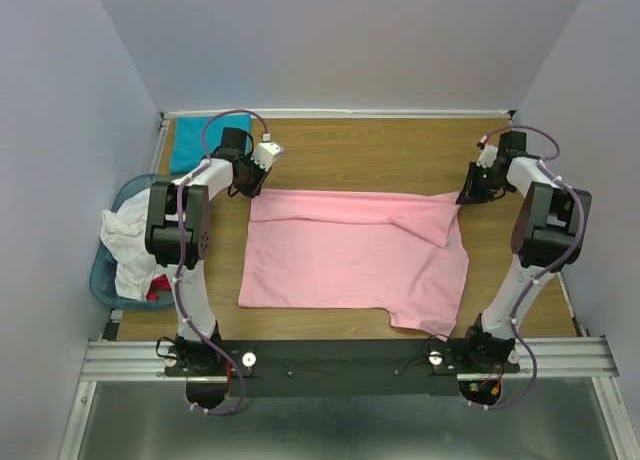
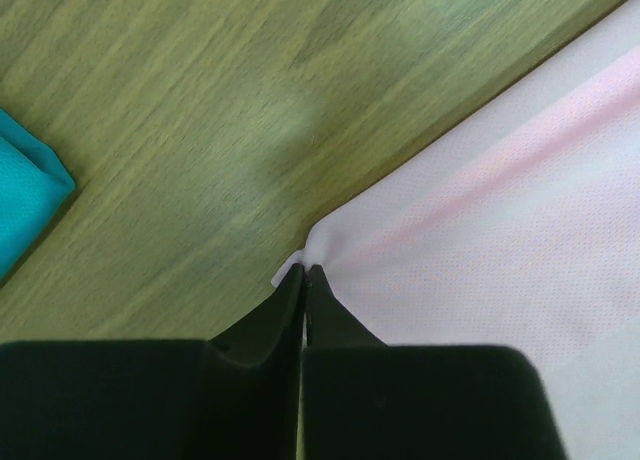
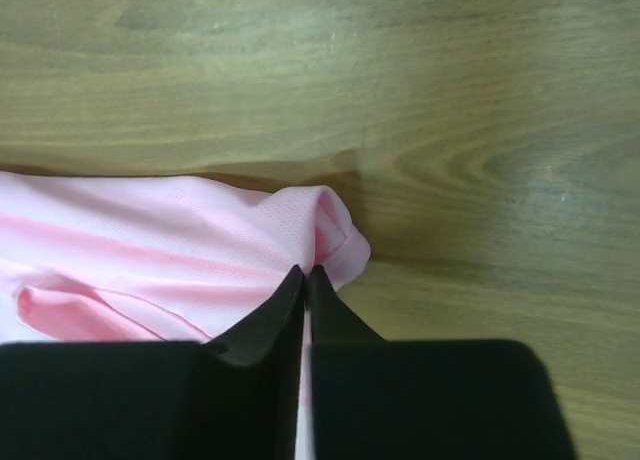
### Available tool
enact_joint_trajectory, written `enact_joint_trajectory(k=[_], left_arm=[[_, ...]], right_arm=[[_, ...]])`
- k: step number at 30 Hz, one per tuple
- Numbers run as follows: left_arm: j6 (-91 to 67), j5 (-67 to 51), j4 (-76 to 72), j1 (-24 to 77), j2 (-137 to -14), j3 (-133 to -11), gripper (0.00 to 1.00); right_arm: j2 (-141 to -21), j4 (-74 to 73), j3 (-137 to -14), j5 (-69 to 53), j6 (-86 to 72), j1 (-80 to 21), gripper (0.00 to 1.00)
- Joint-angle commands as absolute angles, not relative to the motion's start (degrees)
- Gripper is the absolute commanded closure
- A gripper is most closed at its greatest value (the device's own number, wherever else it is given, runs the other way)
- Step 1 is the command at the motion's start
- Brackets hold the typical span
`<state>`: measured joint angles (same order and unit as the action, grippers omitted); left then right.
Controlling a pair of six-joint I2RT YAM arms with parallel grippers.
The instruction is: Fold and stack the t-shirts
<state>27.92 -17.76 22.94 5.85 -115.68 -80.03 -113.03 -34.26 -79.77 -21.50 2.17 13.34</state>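
Note:
A light pink t-shirt (image 1: 350, 260) lies spread in the middle of the wooden table, its far edge stretched between my two grippers. My left gripper (image 1: 247, 188) is shut on the shirt's far left corner (image 2: 312, 242). My right gripper (image 1: 468, 195) is shut on its far right corner (image 3: 335, 235). A folded teal t-shirt (image 1: 188, 143) lies at the far left corner of the table, and its edge shows in the left wrist view (image 2: 25, 195). White shirts (image 1: 125, 245) hang out of the basket at the left.
A light-blue plastic basket (image 1: 103, 280) stands off the table's left edge with white and red cloth in it. Grey walls close the table in at the back and both sides. Bare wood (image 1: 380, 155) lies beyond the pink shirt.

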Motion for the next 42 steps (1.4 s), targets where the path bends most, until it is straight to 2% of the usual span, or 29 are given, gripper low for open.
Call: enact_joint_trajectory(k=[1, 2, 7, 12, 20, 27, 30, 42], left_arm=[[27.2, -17.7, 25.4, 5.0, -117.4, -79.2, 0.87], [27.2, -17.8, 25.6, 5.0, -117.2, -79.3, 0.79], [28.2, -21.1, 26.9, 4.8, -113.0, -79.7, 0.67], [32.8, -24.7, 31.2, 4.8, -106.6, -79.0, 0.63], [36.8, -24.3, 35.3, 4.8, -101.6, -72.4, 0.64], [34.9, -27.0, 34.2, 4.8, -101.0, -69.6, 0.64], [34.3, -27.4, 33.6, 4.9, -101.2, -68.8, 0.64], [33.4, -26.8, 32.1, 4.9, -101.5, -67.7, 0.64]], right_arm=[[-115.8, -33.1, -83.2, -23.4, 2.3, 14.0, 0.85], [-115.8, -33.1, -83.8, -24.5, 2.0, 14.0, 0.76], [-115.1, -33.3, -86.9, -25.6, 2.2, 14.0, 0.54], [-113.0, -35.7, -88.2, -24.8, 5.1, 14.0, 0.48], [-106.4, -46.0, -85.8, -28.6, 13.9, 11.5, 0.50], [-105.5, -47.1, -80.7, -29.1, 14.9, 4.6, 0.65], [-107.0, -46.3, -80.2, -27.9, 14.1, 1.2, 0.69], [-112.4, -43.5, -78.8, -24.4, 13.4, -6.7, 0.70]])
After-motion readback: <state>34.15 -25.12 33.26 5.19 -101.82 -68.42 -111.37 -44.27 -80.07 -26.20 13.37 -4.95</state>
